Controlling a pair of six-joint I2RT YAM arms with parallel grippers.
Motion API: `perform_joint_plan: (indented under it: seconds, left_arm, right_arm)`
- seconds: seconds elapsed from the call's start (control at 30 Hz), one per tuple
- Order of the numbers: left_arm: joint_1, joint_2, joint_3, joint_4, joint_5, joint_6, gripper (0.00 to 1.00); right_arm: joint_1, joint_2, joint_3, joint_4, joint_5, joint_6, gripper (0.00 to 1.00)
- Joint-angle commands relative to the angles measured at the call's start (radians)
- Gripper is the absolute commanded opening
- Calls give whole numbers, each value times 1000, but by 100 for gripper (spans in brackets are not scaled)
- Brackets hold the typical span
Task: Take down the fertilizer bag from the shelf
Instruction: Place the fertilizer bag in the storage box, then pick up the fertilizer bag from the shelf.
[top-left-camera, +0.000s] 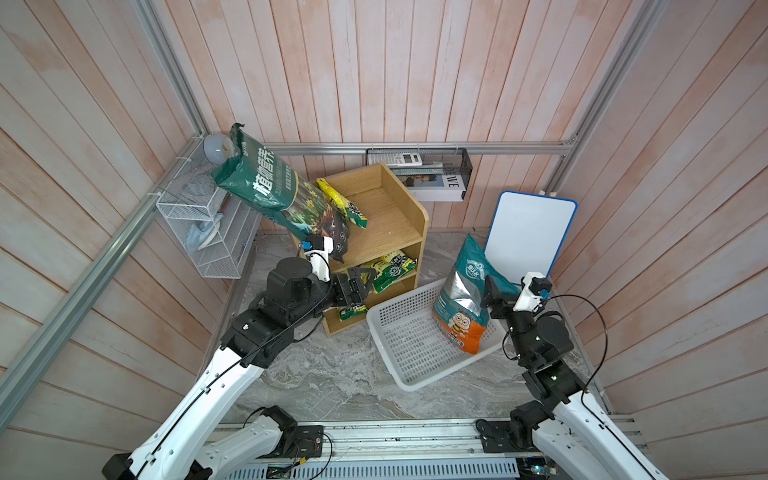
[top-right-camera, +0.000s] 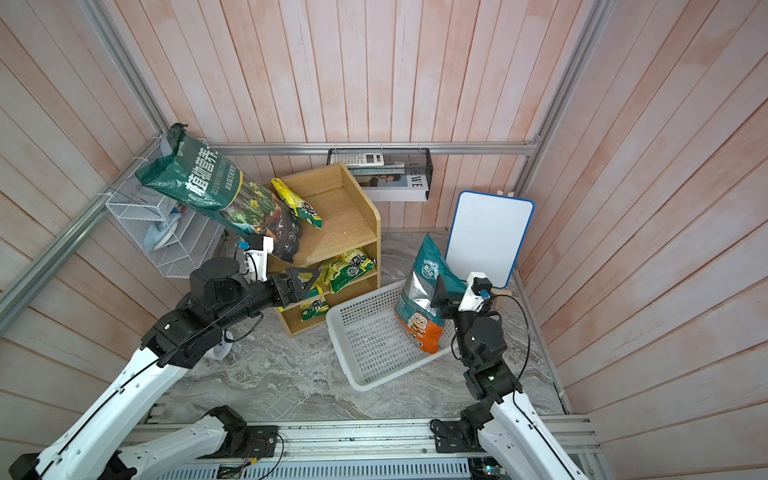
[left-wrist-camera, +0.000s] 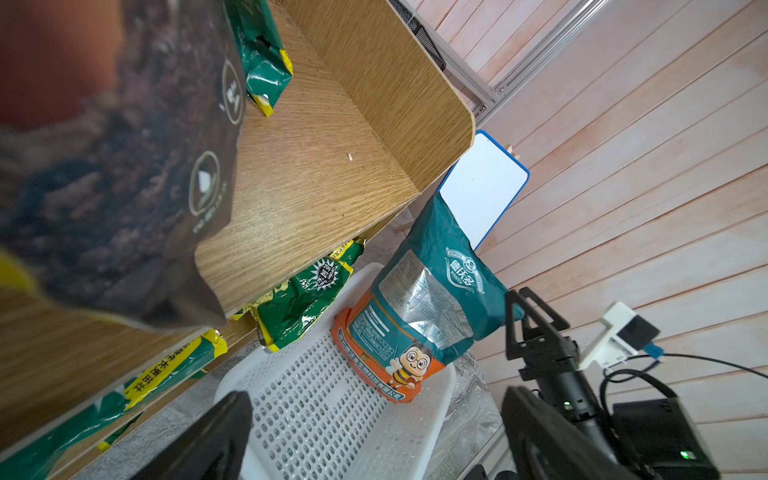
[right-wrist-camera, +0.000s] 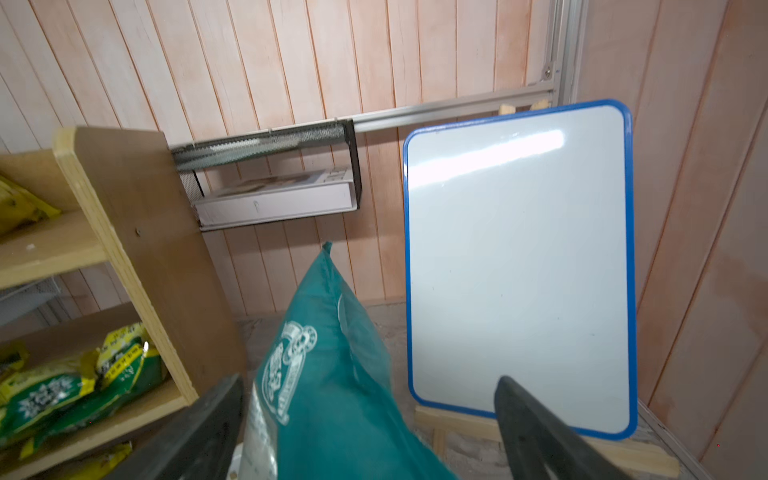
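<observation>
A teal and orange fertilizer bag (top-left-camera: 459, 309) (top-right-camera: 417, 309) (left-wrist-camera: 419, 307) with a bee cartoon stands upright in the white basket (top-left-camera: 409, 349), off the shelf. My right gripper (top-left-camera: 492, 293) (top-right-camera: 440, 293) (right-wrist-camera: 370, 380) is open, its fingers either side of the bag's teal top (right-wrist-camera: 332, 374), one finger well apart from it. The light-wood shelf (top-left-camera: 390, 224) (top-right-camera: 345, 224) stands left of the basket. My left gripper (top-left-camera: 359, 278) (top-right-camera: 305, 278) (left-wrist-camera: 378, 397) is open and empty at the front of the middle tier.
A big dark green bag (top-left-camera: 270, 187) leans from the shelf's top front corner over the white wire rack (top-left-camera: 199, 224). Yellow-green packets lie on the top (top-left-camera: 343, 203), middle (top-left-camera: 392, 270) and bottom tiers. A whiteboard (top-left-camera: 525, 237) leans behind the basket; a black mesh tray (top-left-camera: 419, 166) hangs on the back wall.
</observation>
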Motion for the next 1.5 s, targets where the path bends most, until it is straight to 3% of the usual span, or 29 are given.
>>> perform_joint_plan:
  seconds: [0.0,0.1,0.27,0.43,0.63,0.83,0.93,1.03,1.23,1.3,1.47]
  left_arm:
    - [-2,-13,24,-9,-67,34,100]
    - [-3,-29,53,-58,-138,65,100]
    - [-3,-101,24,-73,-305,58,99]
    - [-1,-217,-6,-70,-427,31,100]
    - [2,-287,51,-165,-641,85,100]
    - [53,-265,101,-232,-706,81,100]
    - [147,-237,115,-247,-635,52,99]
    - [300,-204,114,-224,-512,40,100]
    - [669,-125,41,-107,-38,-82,100]
    - [703,-132,-15,-48,22,-120,100]
    - [703,-172,-80,-16,50,-118,100]
  right_arm:
    - [-4,9,125,-145,13,30,98]
    - [-4,99,338,-342,-41,67,98]
    - [52,393,733,-646,-189,106,98]
    - [243,618,939,-636,-256,4,98]
    - [345,847,1161,-618,-434,33,98]
    - [512,1044,1398,-670,-373,-108,98]
    - [562,1126,1502,-676,-351,-156,98]
    - [610,1222,1637,-694,-312,-222,98]
    - [674,1423,1956,-763,-228,-325,98]
    - [682,1482,2032,-762,-215,-350,98]
    - [696,1619,2180,-725,-143,-411,98]
